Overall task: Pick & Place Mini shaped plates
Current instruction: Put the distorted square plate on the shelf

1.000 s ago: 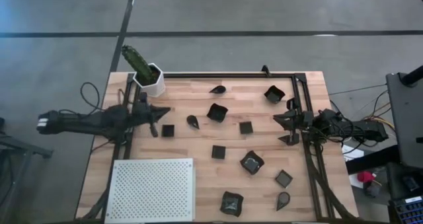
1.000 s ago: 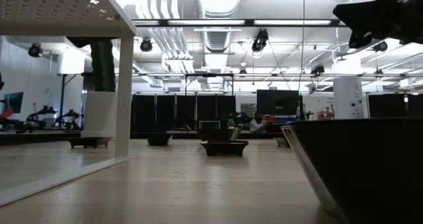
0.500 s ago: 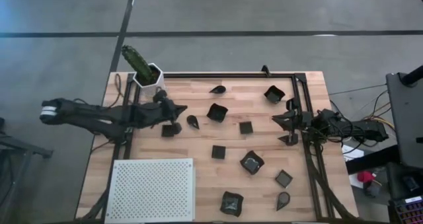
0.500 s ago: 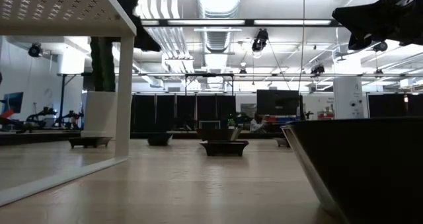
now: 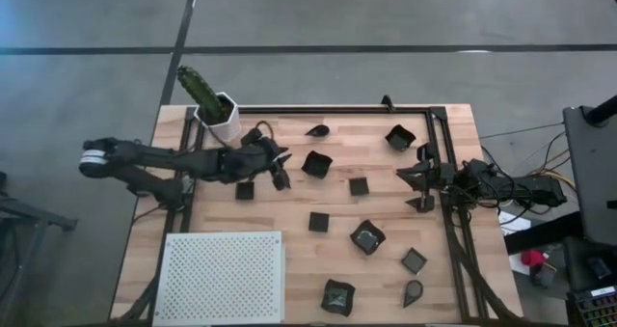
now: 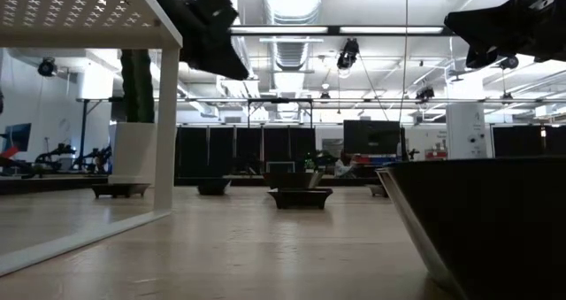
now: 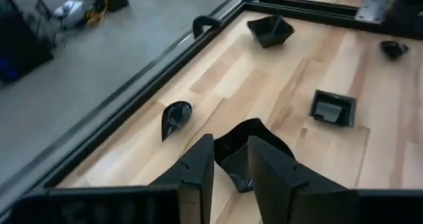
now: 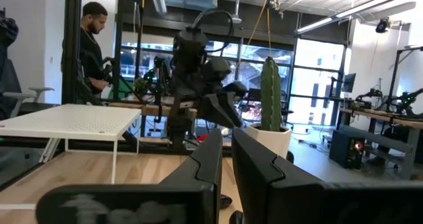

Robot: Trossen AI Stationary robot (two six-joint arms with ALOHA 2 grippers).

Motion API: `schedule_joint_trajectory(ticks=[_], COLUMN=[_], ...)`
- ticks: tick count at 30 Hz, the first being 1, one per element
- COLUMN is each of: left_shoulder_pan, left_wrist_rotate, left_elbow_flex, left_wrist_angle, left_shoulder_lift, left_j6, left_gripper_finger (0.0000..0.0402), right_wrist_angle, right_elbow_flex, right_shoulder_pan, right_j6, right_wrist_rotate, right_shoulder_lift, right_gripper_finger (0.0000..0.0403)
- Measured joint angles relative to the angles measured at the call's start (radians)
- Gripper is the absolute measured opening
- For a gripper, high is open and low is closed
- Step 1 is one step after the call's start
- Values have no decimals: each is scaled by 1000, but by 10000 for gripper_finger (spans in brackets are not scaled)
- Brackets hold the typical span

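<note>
Small dark plates lie scattered flat on the wooden table. My left gripper (image 5: 281, 169) hovers, open by a narrow gap, above the table between a teardrop plate (image 5: 281, 179) and a wavy-edged plate (image 5: 316, 163). In the left wrist view that wavy-edged plate (image 7: 254, 139) shows just past my left gripper (image 7: 231, 148), and the teardrop plate (image 7: 175, 116) lies to one side. Other plates include a square one (image 5: 245, 190), another square one (image 5: 359, 185) and a wavy one (image 5: 367, 237). My right gripper (image 5: 421, 184) waits shut at the table's right side.
A white perforated board (image 5: 222, 277) stands on legs at the near left corner. A white pot with a green cactus (image 5: 220, 115) sits at the far left. A black frame rail (image 5: 337, 108) runs along the far and right edges. A person (image 8: 92, 49) stands beyond the table.
My left arm has reached out toward the table's right, carrying its gripper from beside the cactus pot, past the square plate, to above the teardrop plate near the wavy-edged one. No plate has moved.
</note>
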Motion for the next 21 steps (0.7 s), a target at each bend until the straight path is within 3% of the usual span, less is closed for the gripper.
schedule_joint_trajectory(ticks=[10,21], left_shoulder_pan=[54,112], left_wrist_rotate=[102,174], left_elbow_flex=[118,157], left_wrist_angle=[-88,-94], left_shoulder_lift=[197,337], left_j6=[-226,-346], left_gripper_finger=[96,96], right_wrist_angle=[0,0], right_elbow_flex=[0,0], right_shoulder_pan=[0,0], right_j6=[2,2], right_wrist_rotate=[1,1], right_shoulder_lift=[0,0], right_gripper_finger=[34,34])
